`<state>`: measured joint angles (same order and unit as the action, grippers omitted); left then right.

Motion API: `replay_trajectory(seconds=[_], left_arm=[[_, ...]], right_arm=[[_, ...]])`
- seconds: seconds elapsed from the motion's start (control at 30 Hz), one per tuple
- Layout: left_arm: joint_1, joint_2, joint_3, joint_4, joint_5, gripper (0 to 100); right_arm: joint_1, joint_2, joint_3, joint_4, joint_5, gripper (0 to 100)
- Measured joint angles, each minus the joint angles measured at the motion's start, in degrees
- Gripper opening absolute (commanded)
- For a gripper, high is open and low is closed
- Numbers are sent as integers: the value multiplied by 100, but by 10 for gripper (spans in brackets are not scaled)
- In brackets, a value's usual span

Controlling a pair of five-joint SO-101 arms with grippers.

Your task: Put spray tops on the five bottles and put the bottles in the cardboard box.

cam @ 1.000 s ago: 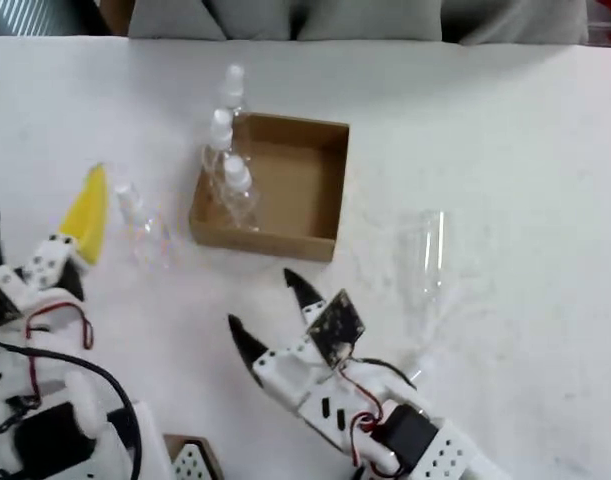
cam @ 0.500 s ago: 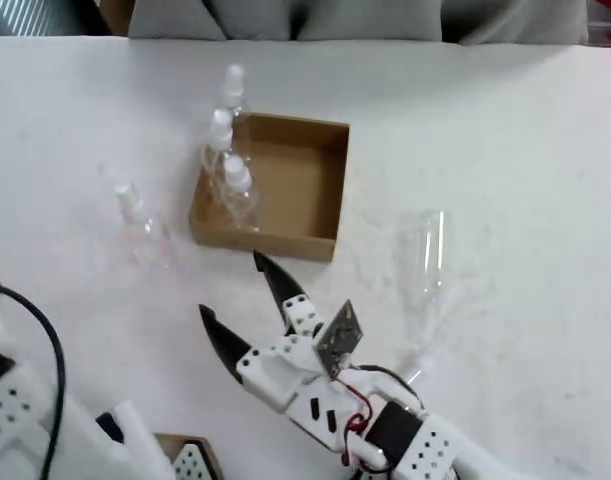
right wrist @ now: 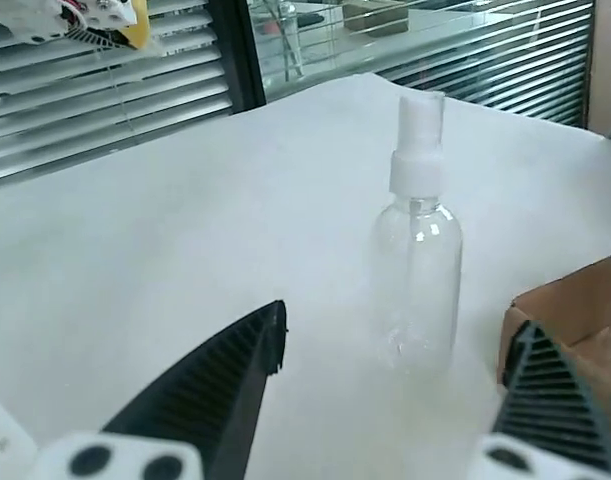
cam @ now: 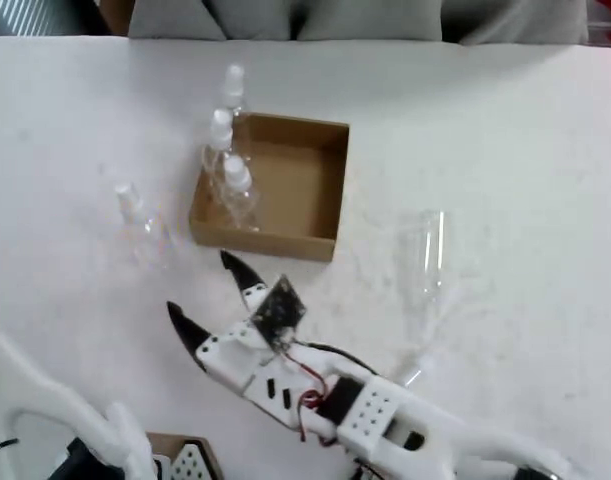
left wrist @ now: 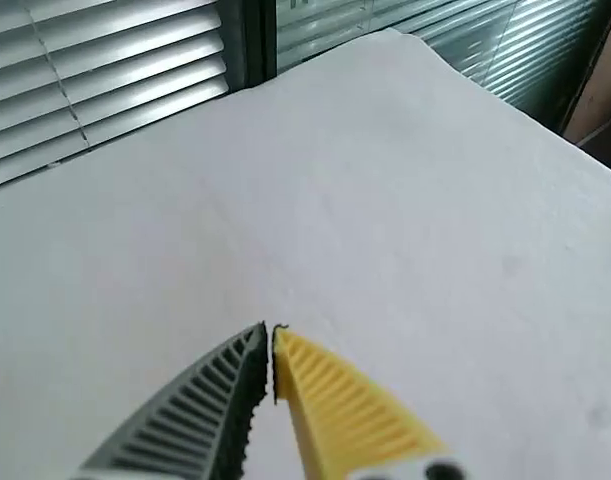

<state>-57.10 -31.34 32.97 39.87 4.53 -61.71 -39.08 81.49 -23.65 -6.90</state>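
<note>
Right gripper (cam: 197, 282) spread wide, empty. Capped bottle (right wrist: 415, 290) stands upright ahead, between my fingertips, apart from both. Cardboard box (cam: 265, 240) near one fingertip. Left gripper (left wrist: 272, 348) closed.

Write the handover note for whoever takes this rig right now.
Left gripper: shut, empty, over bare table.
Right gripper: open, empty, facing the near bottle, which stands capped left of the box.
Boxed bottles: three, capped, at the box's left wall, apparently inside.
Rear bottle: capped, inside the box at its back left corner.
Lying bottle: right of the box, top unclear.
Left to do: cap it if needed, then box the two outside.
</note>
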Motion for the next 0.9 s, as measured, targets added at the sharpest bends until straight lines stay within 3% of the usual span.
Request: replay_trajectory(seconds=[0.27, 0.53, 0.73, 0.9], left_arm=[[-158, 9, 0, -387, 9, 23], [-167, 624, -677, -404, 9, 23], [-360, 2286, -2295, 475, 9, 23], [-343, 2901, -3165, 1108, 9, 24]], right_arm=[[-97, 2734, -1248, -1187, 0, 322], [-114, 4141, -2286, -1371, 360, 366], [-114, 4519, -2804, -1371, 378, 366], [-105, 4835, -3130, -1389, 378, 366]])
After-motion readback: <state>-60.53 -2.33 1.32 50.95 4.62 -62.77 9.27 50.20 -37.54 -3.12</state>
